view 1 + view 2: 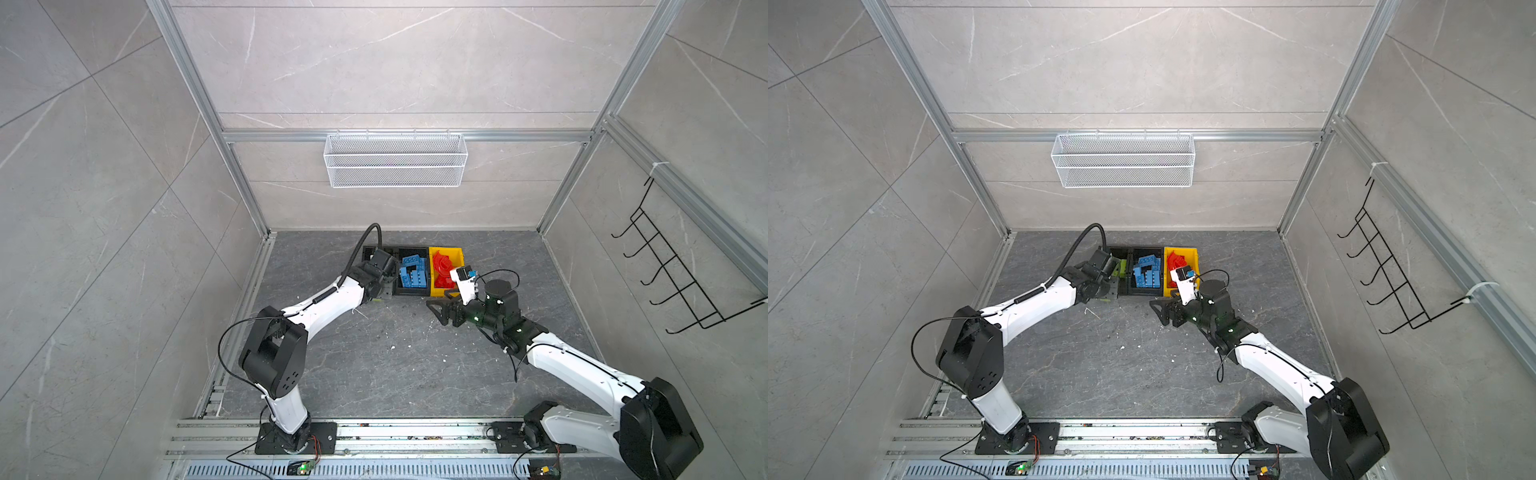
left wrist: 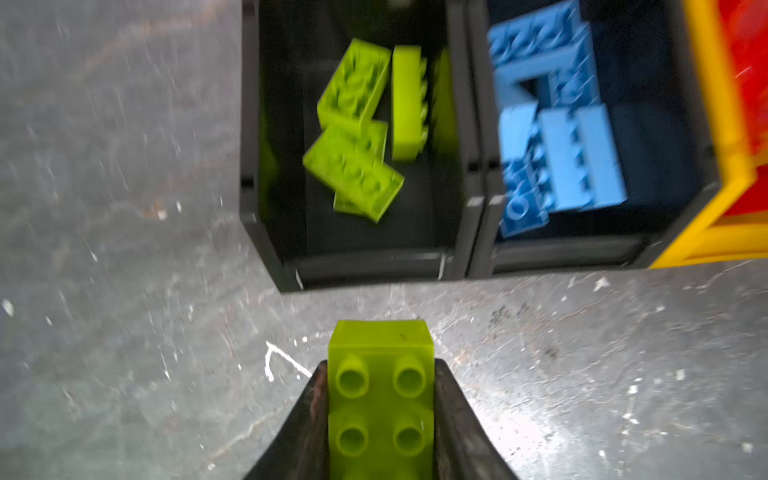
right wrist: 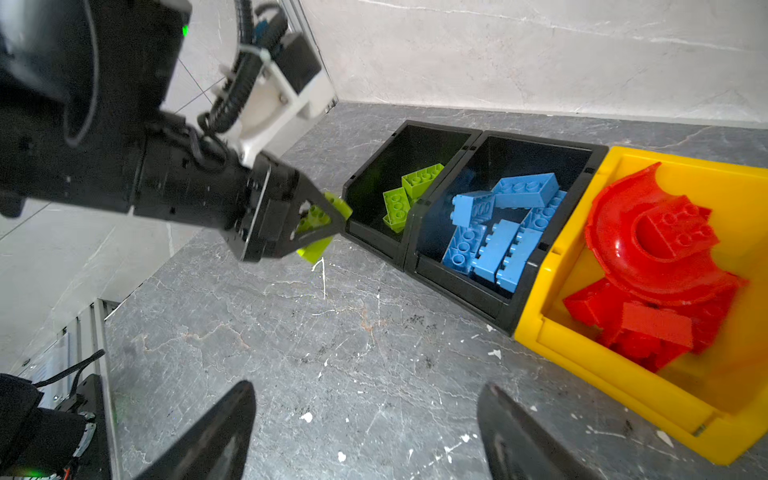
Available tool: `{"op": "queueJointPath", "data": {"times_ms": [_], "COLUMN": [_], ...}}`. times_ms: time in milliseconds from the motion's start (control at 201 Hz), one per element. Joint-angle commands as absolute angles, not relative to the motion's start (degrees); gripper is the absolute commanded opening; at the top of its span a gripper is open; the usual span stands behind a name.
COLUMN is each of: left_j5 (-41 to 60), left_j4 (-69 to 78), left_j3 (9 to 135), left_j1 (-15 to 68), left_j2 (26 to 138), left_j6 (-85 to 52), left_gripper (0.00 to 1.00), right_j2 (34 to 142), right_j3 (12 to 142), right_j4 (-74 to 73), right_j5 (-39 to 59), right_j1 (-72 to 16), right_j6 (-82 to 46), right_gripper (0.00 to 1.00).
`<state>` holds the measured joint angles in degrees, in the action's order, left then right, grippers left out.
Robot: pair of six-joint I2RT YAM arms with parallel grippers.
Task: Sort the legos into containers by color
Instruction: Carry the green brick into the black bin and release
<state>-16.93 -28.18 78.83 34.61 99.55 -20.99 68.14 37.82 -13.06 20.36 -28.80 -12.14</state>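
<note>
1. Grey stone-look floor [image 1: 395, 374] fills the cell, with pale tiled walls [image 1: 395, 62] around it. A wire basket [image 1: 395, 166] hangs on the back wall and a black hook rack [image 1: 673, 274] at the side (neither has any part in the sorting).
2. Two arms reach in from the near edge. The left gripper [image 2: 380, 368] is clamped on a single green brick [image 2: 380, 340]. The right gripper [image 3: 368, 390] hangs over bare floor in front of the bins, its jaws wide apart and empty.
3. Three bins stand touching in a row near the back wall: the left black bin [image 3: 440, 128], the middle black bin [image 3: 540, 140] and the yellow bin [image 3: 615, 374].
4. Green bricks [image 2: 353, 124] lie in the left black bin, blue bricks [image 3: 498, 245] in the middle one, and red bricks [image 3: 656, 245], some curved, in the yellow one. No colour looks mixed in.
5. The held brick sits just short of the left black bin's front wall, not yet over the opening.
6. No loose brick shows on the floor in any view, so the sorting seems nearly finished. The held one looks like the last, and it has only to go over the rim and be let go.
7. In both top views the left arm covers most of the green bin. The heaps overlap too much to count, and the held brick's rear is cut off. The white specks [image 3: 306, 417] on the floor are too small to identify.
</note>
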Motion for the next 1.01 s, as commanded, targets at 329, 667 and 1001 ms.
{"op": "queueJointPath", "data": {"times_ms": [329,667,1001], "left_j5": [-9.7,-6.0,-6.4], "left_j4": [-26.7,-26.6,-25.8], "left_j3": [103.7,106.7,105.0], "left_j1": [27.9,26.2,26.1], "left_j2": [118.0,124.6,125.4], "left_j6": [-6.5,-8.0,-6.6], "left_gripper": [0.25,0.25,0.38], "right_j2": [67.7,68.6,68.9], "right_j3": [39.7,40.1,40.6], "right_j4": [-11.6,-11.0,-9.9], "right_j5": [19.2,18.8,17.4], "right_j1": [-29.7,-30.1,-30.5], "right_j6": [-9.9,-9.5,-9.0], "right_gripper": [0.85,0.85,0.85]}}
